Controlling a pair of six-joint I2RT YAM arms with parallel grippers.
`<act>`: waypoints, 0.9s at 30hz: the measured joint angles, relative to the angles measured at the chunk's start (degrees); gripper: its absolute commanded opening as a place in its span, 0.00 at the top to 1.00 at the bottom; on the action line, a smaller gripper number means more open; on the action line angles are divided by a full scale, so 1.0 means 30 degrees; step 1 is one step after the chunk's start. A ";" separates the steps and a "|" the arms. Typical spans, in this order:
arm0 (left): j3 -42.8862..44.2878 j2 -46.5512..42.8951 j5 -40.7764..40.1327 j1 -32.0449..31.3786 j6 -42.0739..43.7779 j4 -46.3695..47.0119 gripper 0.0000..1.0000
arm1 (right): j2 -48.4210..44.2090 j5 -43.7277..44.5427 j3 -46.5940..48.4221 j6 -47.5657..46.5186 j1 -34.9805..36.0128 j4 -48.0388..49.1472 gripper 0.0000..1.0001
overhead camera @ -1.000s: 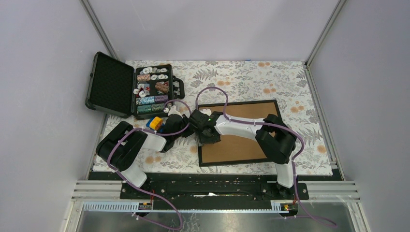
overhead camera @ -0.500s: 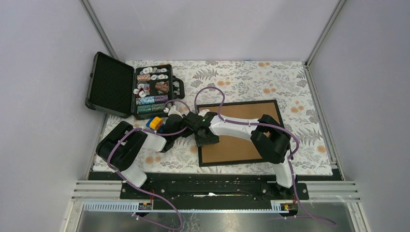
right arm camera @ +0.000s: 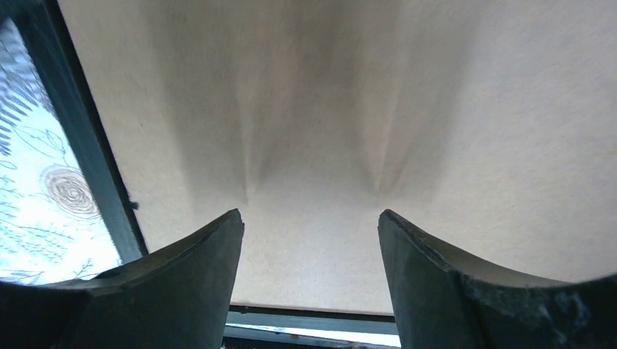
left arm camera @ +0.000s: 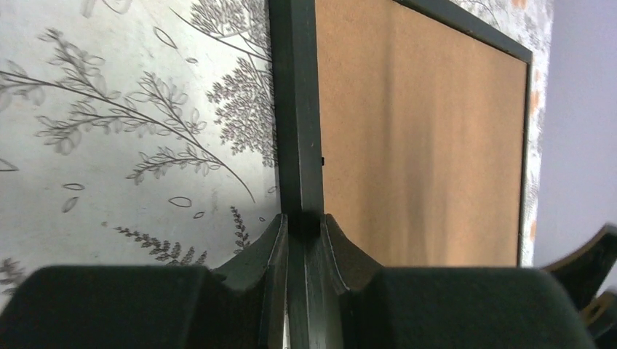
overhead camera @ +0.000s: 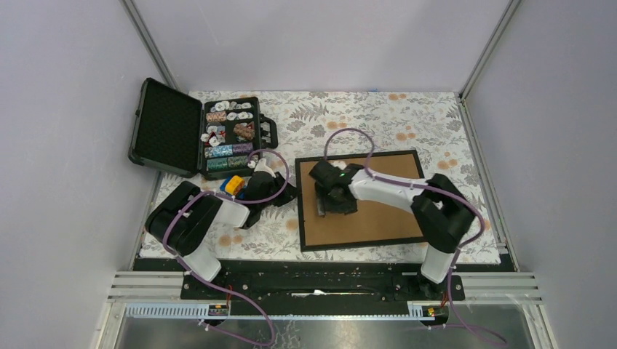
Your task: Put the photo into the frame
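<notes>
Two arms are counted: a left arm (overhead camera: 195, 224) and a right arm (overhead camera: 396, 190). One gripper is carried by each, the left gripper (left arm camera: 304, 231) and the right gripper (right arm camera: 309, 234), and two fingers (right arm camera: 182, 291) are seen on each. Two purple cables (overhead camera: 348, 131) are counted, one per arm. One frame (overhead camera: 378, 218), one case (overhead camera: 169, 125) and one patterned cloth (overhead camera: 378, 116) are counted. One small yellow and blue object (overhead camera: 233, 185) is seen. The chips (overhead camera: 231, 134) in the case are too small to be counted.
</notes>
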 measured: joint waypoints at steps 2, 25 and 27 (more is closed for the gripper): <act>-0.0175 0.0342 0.1013 0.0146 0.0000 0.0758 1.00 | -0.0860 -0.0692 -0.0612 -0.0408 -0.1013 0.0401 0.25; 0.2543 -0.2208 0.6040 0.2120 0.1829 -0.9989 0.49 | 0.1464 -0.3920 0.2346 -0.3577 -0.4022 0.0729 0.20; 0.3140 -0.2069 0.5676 0.1938 0.1705 -1.0914 0.54 | 0.1056 -0.3621 0.2069 -0.4087 -0.4830 0.0619 0.17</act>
